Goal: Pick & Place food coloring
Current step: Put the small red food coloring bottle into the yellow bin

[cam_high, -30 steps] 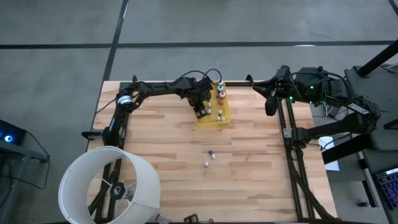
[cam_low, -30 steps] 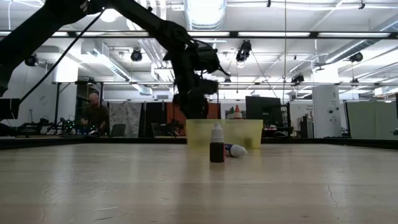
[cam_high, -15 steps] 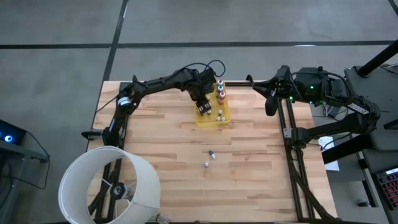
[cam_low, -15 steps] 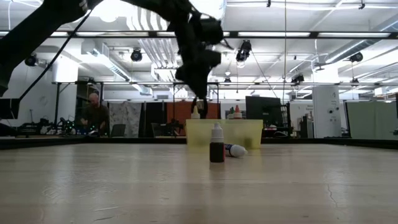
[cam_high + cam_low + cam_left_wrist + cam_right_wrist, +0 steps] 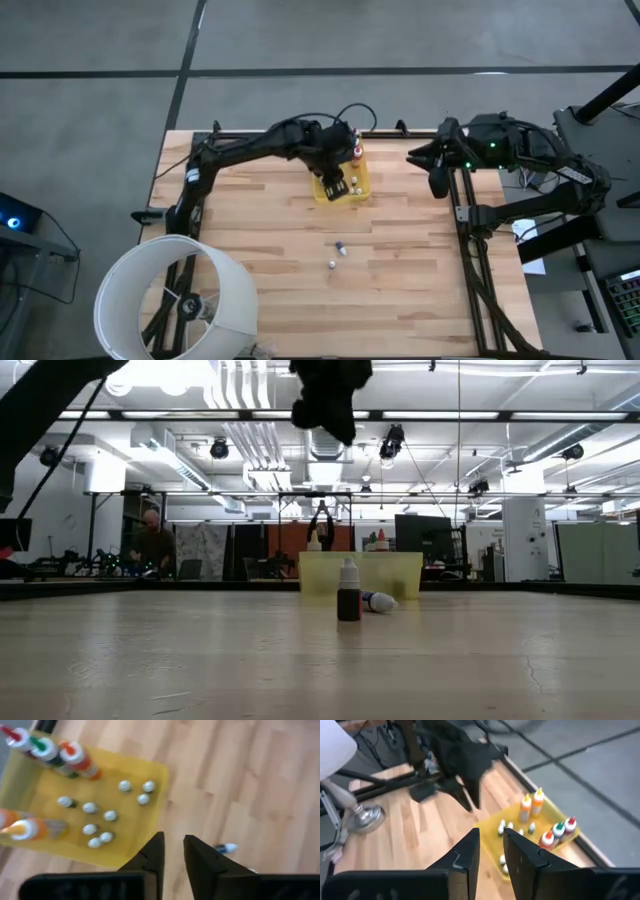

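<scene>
You're in a big open lab hall: beyond the table [image 5: 320,660], ceiling ducts [image 5: 240,400], strip lights [image 5: 480,415], workbenches.

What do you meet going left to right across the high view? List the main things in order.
White lampshade → left gripper over the yellow tray → two loose food coloring bottles on the wood, in line with the tray → right gripper at the table's right edge.

We see a translucent yellow tray [image 5: 362,184] resting on the wooden worktop [image 5: 260,235] toward its far edge. A white lampshade [image 5: 180,296] sits at the near left corner. A person [image 5: 152,546] sits in the room beyond.
</scene>
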You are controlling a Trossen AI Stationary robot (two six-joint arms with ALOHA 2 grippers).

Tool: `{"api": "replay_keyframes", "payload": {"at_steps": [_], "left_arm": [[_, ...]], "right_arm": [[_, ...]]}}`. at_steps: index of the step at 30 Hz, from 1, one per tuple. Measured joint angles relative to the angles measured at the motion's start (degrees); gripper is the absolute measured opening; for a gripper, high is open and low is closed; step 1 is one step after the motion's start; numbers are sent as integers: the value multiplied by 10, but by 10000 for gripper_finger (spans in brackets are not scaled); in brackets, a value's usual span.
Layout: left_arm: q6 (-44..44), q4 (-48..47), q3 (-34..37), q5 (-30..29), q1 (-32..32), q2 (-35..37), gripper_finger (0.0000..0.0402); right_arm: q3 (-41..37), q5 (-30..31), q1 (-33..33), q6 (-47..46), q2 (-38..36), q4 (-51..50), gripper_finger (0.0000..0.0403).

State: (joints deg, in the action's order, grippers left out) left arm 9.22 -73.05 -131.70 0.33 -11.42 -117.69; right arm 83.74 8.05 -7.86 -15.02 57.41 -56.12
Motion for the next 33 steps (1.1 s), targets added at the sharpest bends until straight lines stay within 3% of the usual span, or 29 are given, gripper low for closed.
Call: {"api": "replay_keyframes", "payload": {"at_steps": [7,10,17,24,29,33], "left_arm": [[37,15,8,-27,60,36,4],[53,21,7,-40,83,51,1],[91,21,8,-130,132,80,0],[95,52,15,-153,165,97,0],[108,85,61,-163,185,114,0],[129,167,148,-157,202,149,0]], "right_arm": [[-26,-45,5,-20,0,-18,68],[-43,-58,13,-31,0,-17,71],[-92,-72,51,-46,2,3,80],[-129,-72,95,-48,7,67,74],[-134,-83,123,-52,20,87,75],[-134,-86,143,-54,34,89,81]]}}
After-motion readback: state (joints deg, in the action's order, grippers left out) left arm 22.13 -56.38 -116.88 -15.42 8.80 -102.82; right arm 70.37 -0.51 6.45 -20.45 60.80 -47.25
